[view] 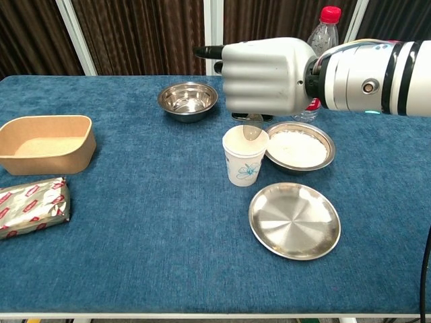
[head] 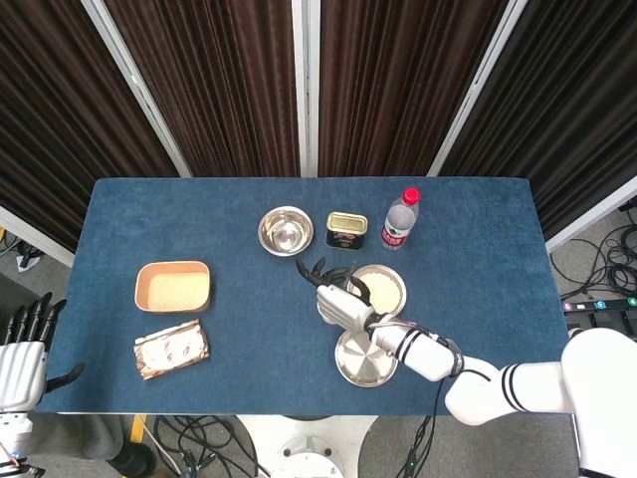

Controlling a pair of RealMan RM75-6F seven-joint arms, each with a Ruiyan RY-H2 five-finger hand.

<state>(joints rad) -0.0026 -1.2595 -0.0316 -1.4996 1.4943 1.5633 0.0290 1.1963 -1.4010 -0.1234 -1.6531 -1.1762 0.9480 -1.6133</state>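
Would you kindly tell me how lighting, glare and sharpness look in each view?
Head view: even light, sharp, faint shadows on the blue table. Chest view: the right hand looms large and near white; soft glare on the steel plate and small bowl; objects stay sharp.

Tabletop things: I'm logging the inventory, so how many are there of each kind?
Steel dishes: 3 (bowl, rice dish, plate)
Paper cup: 1
Spoon: 1
Bottle: 1
Tin: 1
Box: 1
Packet: 1
Total: 9
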